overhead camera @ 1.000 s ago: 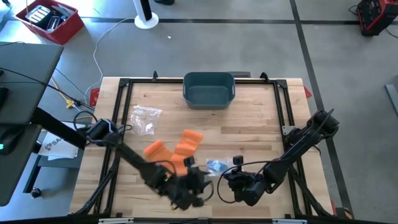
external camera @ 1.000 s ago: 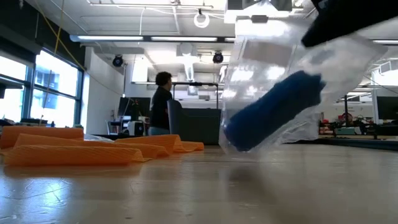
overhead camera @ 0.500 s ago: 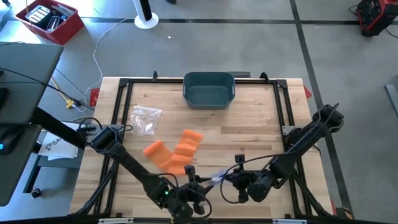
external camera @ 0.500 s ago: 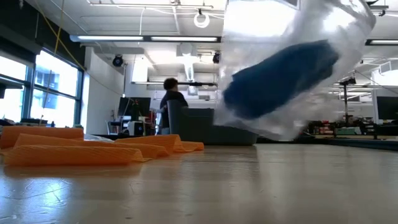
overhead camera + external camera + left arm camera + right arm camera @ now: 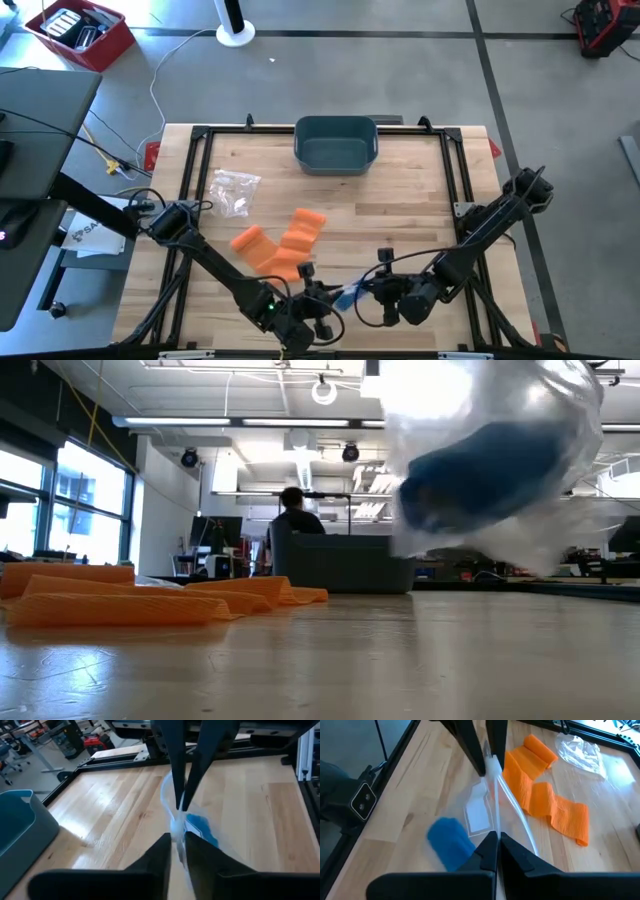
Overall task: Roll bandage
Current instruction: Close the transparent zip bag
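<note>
A clear plastic bag (image 5: 487,805) with a blue bandage roll (image 5: 450,842) inside hangs above the table near its front edge, between my two grippers. My right gripper (image 5: 496,847) is shut on one edge of the bag. My left gripper (image 5: 177,847) is shut on the opposite edge. In the high view the bag (image 5: 347,295) lies between the left gripper (image 5: 318,300) and the right gripper (image 5: 368,292). An unrolled orange bandage (image 5: 280,245) lies in flat folds on the wood to the left. My left gripper pinches the bag's edge (image 5: 176,831) between its two fingertips, coming level from the table's left side. The film runs taut from there to the other gripper. The bag is lifted clear of the table. My right gripper pinches the bag's opposite edge (image 5: 494,831) between its two fingers, slanting down from the table's right. The film stretches away taut to the left gripper's fingers (image 5: 472,755). The blue roll sags in the bag below this line, clear of the wood.
An empty crumpled clear bag (image 5: 235,190) lies at the left of the table. A blue-grey bin (image 5: 335,143) stands at the far edge's middle. A black frame (image 5: 200,140) rims the table. Bare wood lies to the right (image 5: 420,210).
My right gripper has risen with the bag, which already hung clear of the table and now hangs higher. My left gripper has sunk toward the bag and come onto the edge opposite the right gripper. The bag has tipped, the blue roll swinging toward the table's right.
</note>
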{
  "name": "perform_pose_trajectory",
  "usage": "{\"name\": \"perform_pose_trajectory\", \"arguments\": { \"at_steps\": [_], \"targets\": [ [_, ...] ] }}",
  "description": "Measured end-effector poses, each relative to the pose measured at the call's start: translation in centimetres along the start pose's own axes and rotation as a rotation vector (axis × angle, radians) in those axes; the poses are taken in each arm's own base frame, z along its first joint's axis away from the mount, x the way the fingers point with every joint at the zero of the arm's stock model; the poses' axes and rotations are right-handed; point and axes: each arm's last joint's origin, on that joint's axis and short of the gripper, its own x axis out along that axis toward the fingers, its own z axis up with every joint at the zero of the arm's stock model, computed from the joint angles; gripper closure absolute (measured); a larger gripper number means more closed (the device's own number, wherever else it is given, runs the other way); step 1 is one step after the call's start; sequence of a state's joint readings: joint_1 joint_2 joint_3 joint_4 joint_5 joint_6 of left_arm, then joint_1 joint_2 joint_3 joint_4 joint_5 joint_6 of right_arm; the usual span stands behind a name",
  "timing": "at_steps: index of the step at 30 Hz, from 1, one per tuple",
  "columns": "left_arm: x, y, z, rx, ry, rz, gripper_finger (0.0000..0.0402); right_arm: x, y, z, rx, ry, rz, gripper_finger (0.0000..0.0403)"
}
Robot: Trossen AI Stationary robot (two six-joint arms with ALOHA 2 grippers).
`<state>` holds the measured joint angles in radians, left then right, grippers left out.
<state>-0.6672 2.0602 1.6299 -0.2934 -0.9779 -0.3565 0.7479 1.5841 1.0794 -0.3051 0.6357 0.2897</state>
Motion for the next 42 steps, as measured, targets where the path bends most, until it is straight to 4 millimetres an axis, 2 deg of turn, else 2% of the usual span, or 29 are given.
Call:
{"name": "perform_pose_trajectory", "arguments": {
  "at_steps": [4, 16, 23, 26, 29, 35, 38, 42],
  "targets": [
    [0.2, 0.1, 0.0, -0.002, 0.001, 0.006, 0.0395, 0.0, 0.0, 0.0, 0.002, -0.003, 0.0, 0.0403],
    [2.2, 0.1, 0.1, -0.005, -0.003, -0.059, 0.0398, 0.0, 0.1, 0.1, 0.011, -0.008, 0.019, 0.0403],
    [2.0, 0.1, -0.3, 0.014, 0.017, -0.03, 0.04, 0.0, -0.1, -0.5, 0.046, 0.05, 0.017, 0.04],
    [1.9, 0.2, -0.8, 0.004, 0.047, -0.018, 0.04, 0.0, -0.2, -1.0, 0.042, 0.1, 0.008, 0.0378],
    [1.9, 0.3, -1.0, -0.005, 0.061, -0.01, 0.0401, -0.1, -0.3, -1.1, 0.043, 0.115, 0.007, 0.0337],
    [1.9, 0.3, -1.0, 0.001, 0.062, -0.01, 0.0401, 0.0, 0.2, 0.4, -0.006, -0.028, 0.063, 0.0253],
    [1.9, 0.2, -0.9, 0.015, 0.061, -0.024, 0.0401, 0.0, 0.3, 1.2, -0.027, -0.101, 0.044, 0.024],
    [1.8, 0.0, -0.8, 0.038, 0.057, -0.052, 0.0401, 1.1, 0.2, 1.4, -0.068, -0.128, 0.017, 0.0246]
  ]
}}
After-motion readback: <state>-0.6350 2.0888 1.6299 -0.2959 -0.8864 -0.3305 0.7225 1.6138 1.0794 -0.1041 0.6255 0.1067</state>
